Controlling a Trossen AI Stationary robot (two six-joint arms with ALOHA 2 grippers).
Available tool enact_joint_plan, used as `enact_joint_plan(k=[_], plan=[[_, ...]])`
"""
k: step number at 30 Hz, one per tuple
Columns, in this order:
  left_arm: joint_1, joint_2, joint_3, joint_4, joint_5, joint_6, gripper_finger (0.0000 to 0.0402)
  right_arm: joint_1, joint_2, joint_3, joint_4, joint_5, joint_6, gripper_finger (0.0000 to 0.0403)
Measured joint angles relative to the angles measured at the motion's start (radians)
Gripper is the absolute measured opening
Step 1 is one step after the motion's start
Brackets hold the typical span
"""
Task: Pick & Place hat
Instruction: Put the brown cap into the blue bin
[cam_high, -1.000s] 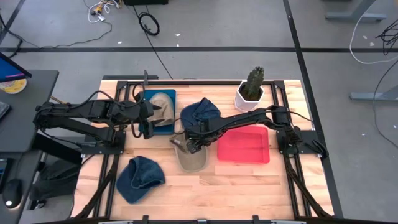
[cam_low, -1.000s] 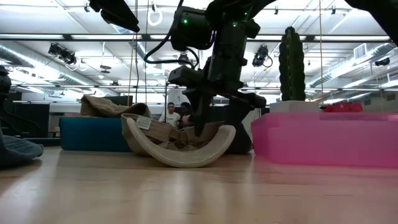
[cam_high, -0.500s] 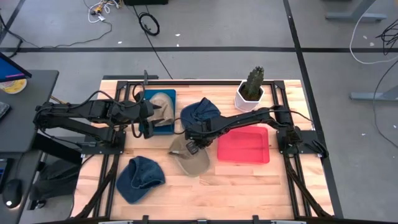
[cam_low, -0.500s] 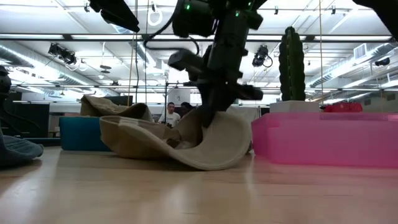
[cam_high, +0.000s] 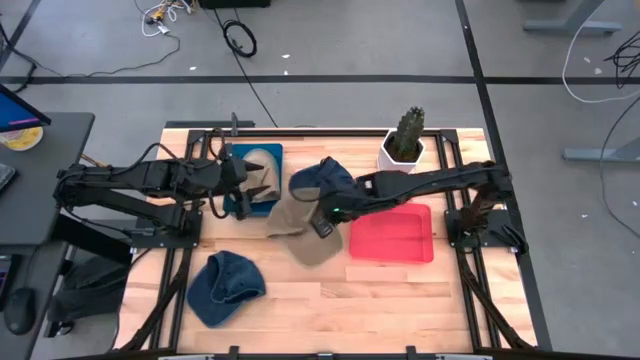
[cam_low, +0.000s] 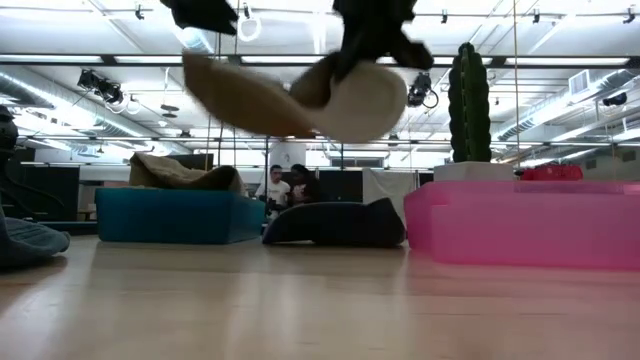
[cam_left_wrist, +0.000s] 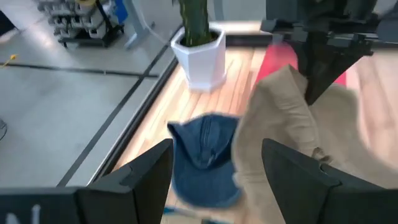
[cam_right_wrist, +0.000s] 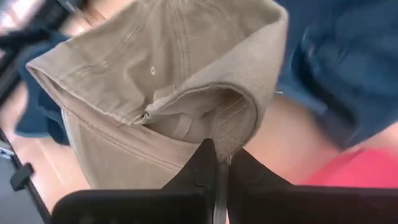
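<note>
- The right pincer (cam_high: 322, 218) is clamped tight on a tan hat (cam_high: 303, 232), its two dark fingertips (cam_right_wrist: 214, 163) pressed together on the edge of the cloth.
- In the low view the tan hat (cam_low: 330, 95) hangs well above the bench (cam_low: 320, 300), clear of the wood, drooping to either side of the grip.
- From above, the hat sits over the middle of the bench (cam_high: 400, 300), between the blue bin (cam_high: 272, 152) and the pink tray (cam_high: 392, 235).
- The left pincer (cam_high: 262, 190) waits over the blue bin with its fingers (cam_left_wrist: 149, 174) spread wide, gripping nothing.
- A second tan hat (cam_high: 258, 165) lies inside the blue bin.
- A dark blue hat (cam_high: 325, 175) lies on the bench just behind the lifted hat, near the white pot (cam_high: 398, 160) holding a cactus (cam_high: 408, 130).
- Another blue hat (cam_high: 225, 285) lies at the near left of the bench, well apart from the rest.
- Two people (cam_low: 285, 185) show far off in the room behind.
</note>
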Motion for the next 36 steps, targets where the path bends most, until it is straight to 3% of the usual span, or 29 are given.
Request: enact_joint_plan(k=[8,16,22,29,36], plan=[[0.0,0.0,0.0,0.237,0.107,-0.105,0.0248,0.035,-0.124,0.0,0.042,0.275,-0.267,0.0007],[0.062,0.011,0.001,0.245,0.123,-0.367,0.0248,0.047,-0.135,0.0,0.155,0.283,-0.547,0.0006],[0.091,0.044,0.005,0.247,0.166,-0.437,0.0248,0.052,-0.135,0.0,0.18,0.278,-0.663,0.0006],[0.09,0.143,0.173,0.095,0.231,-0.379,0.0248,0.052,-0.138,0.0,0.185,0.278,-0.725,0.0006],[0.106,0.259,0.466,-0.178,0.206,-0.259,0.0248,0.054,-0.184,0.0,0.223,0.407,-0.758,0.0006]])
